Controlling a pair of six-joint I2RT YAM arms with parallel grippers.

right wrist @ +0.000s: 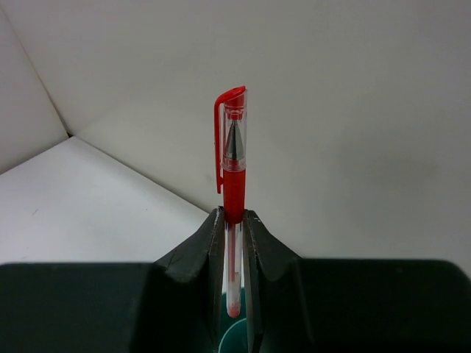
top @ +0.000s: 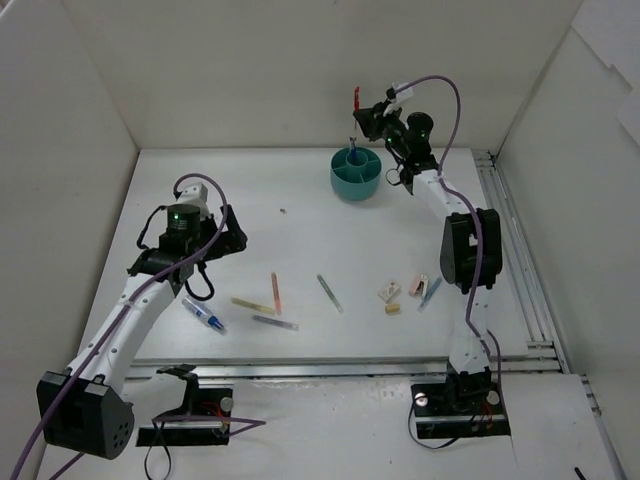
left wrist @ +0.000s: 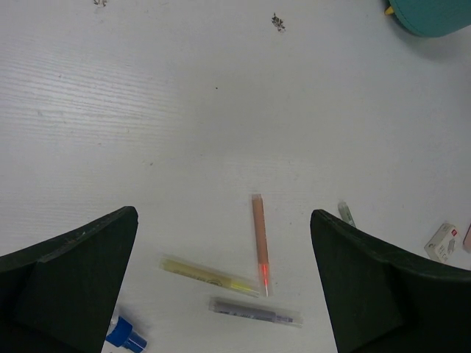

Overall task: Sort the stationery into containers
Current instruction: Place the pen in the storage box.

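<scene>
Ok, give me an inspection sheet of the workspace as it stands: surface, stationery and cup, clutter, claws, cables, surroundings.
Surface: white table, no spills seen.
Job's things: teal organiser at the far side; red pen held upright over it; orange pen, yellow pen, grey pen, blue-and-white pen and erasers lie loose on the table.
Clutter: small dark speck.
Claws: left claw open and empty above the pens; right claw shut on the red pen.
Cables: purple cables loop along both arms, off the stationery.
Surroundings: white walls on three sides.
</scene>
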